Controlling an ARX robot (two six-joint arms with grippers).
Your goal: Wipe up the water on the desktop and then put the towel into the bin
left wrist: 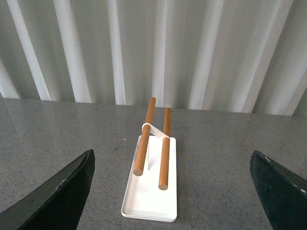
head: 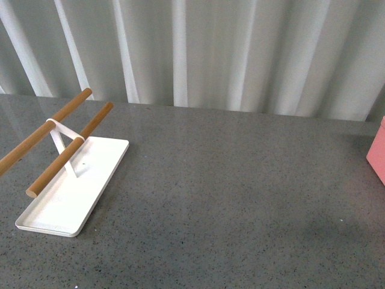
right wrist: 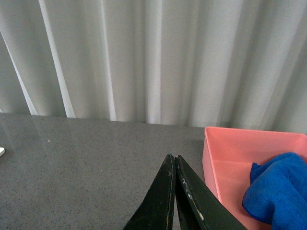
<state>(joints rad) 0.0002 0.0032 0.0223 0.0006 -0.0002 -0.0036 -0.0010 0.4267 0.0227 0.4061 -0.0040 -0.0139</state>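
Right tool (right wrist: 174, 165): your right wrist view shows its two dark fingers pressed together with nothing between them; the tips sit over bare worktop just beside the bin's near wall
Left tool (left wrist: 170, 191): your left wrist view shows the two dark fingers (left wrist: 57, 194) set wide apart at either edge, nothing held; the white tray lies between them, further off
Towel (right wrist: 280, 189): bright blue and bunched, lying inside the bin against its far side; apart from the right tool
Bin (right wrist: 225, 158): salmon-pink, straight-sided, standing on the worktop; in your front view only a corner (head: 378, 153) shows at the right edge
Worktop (head: 240, 198): dark grey, speckled, slightly glossy; you cannot tell from these views whether any water lies on it
White tray (head: 72, 192): flat, at the left of the worktop, well apart from the bin; two wooden rods (head: 69, 147) rise tilted from a white bracket on it
Backdrop: pale pleated curtain (head: 240, 54) behind the worktop's far edge
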